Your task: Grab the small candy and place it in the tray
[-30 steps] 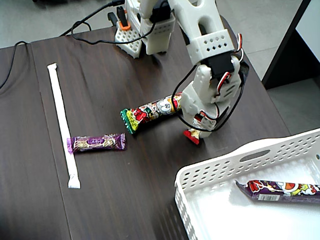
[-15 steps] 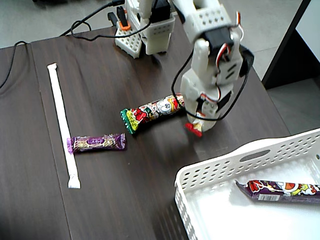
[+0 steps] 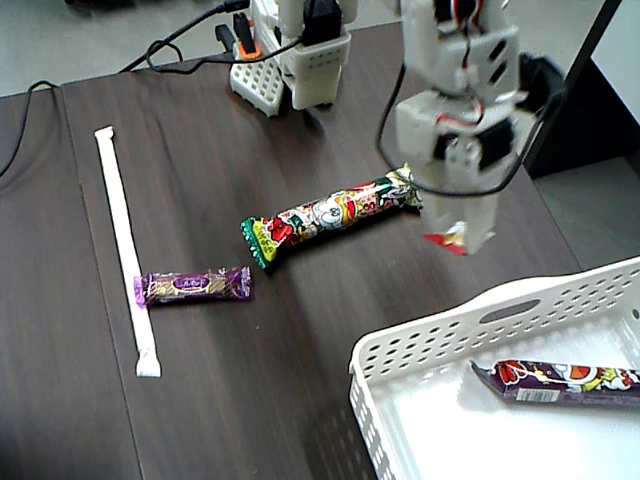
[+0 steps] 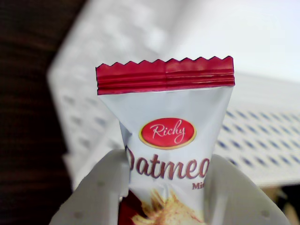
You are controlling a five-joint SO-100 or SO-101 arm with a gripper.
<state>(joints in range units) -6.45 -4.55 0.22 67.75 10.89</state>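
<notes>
My gripper [image 3: 455, 240] hangs above the table, shut on the small candy [image 3: 446, 241], a red-and-white wrapped sweet with crimped ends. In the wrist view the small candy [image 4: 166, 140] stands upright between the two white fingers [image 4: 93, 192], its red crimped edge on top. The tray [image 3: 470, 322], a white perforated basket, sits at the lower right of the fixed view, just below and right of my gripper. The tray's perforated wall [image 4: 262, 140] shows blurred behind the candy in the wrist view.
A long cartoon-printed stick [image 3: 330, 215] lies mid-table, left of my gripper. A purple wrapped bar [image 3: 192, 285] and a white paper-wrapped straw [image 3: 125, 245] lie at the left. Another printed stick [image 3: 560, 382] rests inside the tray. The arm's base [image 3: 295, 50] stands at the back.
My gripper has risen off the table with the small candy and swung right, toward the tray. The long printed stick is now fully uncovered.
</notes>
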